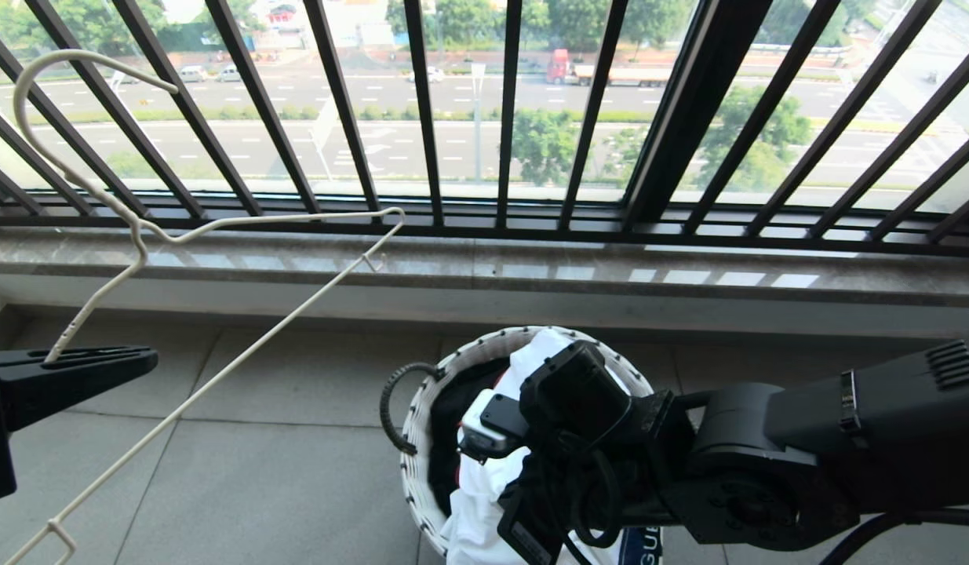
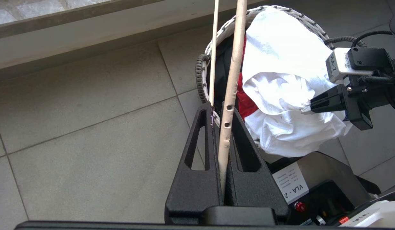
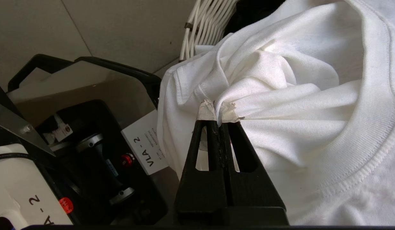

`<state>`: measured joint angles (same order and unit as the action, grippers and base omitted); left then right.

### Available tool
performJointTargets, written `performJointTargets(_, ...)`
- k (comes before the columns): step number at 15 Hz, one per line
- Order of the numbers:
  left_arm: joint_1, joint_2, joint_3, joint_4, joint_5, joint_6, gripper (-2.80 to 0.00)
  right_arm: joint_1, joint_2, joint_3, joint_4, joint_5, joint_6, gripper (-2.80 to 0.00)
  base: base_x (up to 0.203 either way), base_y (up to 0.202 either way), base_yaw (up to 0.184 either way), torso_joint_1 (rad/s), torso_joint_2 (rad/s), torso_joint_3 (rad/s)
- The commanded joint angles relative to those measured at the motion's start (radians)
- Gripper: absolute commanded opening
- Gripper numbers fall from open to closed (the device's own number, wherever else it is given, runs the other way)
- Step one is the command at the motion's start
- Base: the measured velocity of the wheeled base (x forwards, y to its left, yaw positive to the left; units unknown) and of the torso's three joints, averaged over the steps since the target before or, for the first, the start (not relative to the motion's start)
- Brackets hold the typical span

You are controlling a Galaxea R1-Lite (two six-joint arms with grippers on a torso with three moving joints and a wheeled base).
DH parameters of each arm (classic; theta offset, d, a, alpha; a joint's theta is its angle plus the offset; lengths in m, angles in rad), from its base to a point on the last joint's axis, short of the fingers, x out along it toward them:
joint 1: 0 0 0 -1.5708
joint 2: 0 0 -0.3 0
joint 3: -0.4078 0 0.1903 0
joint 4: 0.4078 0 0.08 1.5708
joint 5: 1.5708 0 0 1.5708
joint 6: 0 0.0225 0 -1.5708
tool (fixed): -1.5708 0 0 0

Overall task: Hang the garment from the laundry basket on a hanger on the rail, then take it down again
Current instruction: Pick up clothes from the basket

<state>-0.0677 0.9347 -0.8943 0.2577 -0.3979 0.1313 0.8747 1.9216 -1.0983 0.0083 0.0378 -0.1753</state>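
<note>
While the garment is being drawn out of the laundry basket, the head view is consulted first. The basket stands on the tiled floor below the window sill, and the white T-shirt is heaped in it and spills over its near rim. The right gripper is positioned over the basket, its tips hidden by the arm. To the left of the basket, well apart from it, the left gripper is held up with the hanger clamped by one lower wire, its hook pointing up toward the black window railing. No clothes rail is shown in any view.

From the left wrist view, the left fingers are seen closed on the thick hanger wire, with the basket beyond them. A red cloth lies in the basket beneath the T-shirt; it should be left behind, so the lift is best made slowly and watched for snagging.

From the right wrist view, the right fingers are seen pinched shut on a fold of white fabric just beside the ribbed collar. A grip this close to the neck opening is judged favourable for threading the hanger. The garment should be raised clear of the basket rim before the hanger end is brought toward the collar.
</note>
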Motion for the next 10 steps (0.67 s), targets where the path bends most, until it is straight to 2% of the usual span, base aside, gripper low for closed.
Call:
performJointTargets(1,0.000,0.004,0.000,0.002,-0.002,0.001,-2.80,0.022,-0.026,-0.001,0.044,0.029,0.026,-2.80,0.000,0.000,0.000,0.000,0.00,0.000)
performJointTargets(6,0.000,0.003,0.001,0.003,-0.002,0.001,-2.80,0.033,-0.078,0.006,0.254,0.057,0.038,-2.80,0.000,0.000,0.000,0.000,0.00,0.000)
performJointTargets(10,0.000,0.013,0.003,0.002,-0.003,0.001,-2.80,0.033,-0.032,0.061,0.265,0.061,0.036,-2.80,0.000,0.000,0.000,0.000,0.00,0.000)
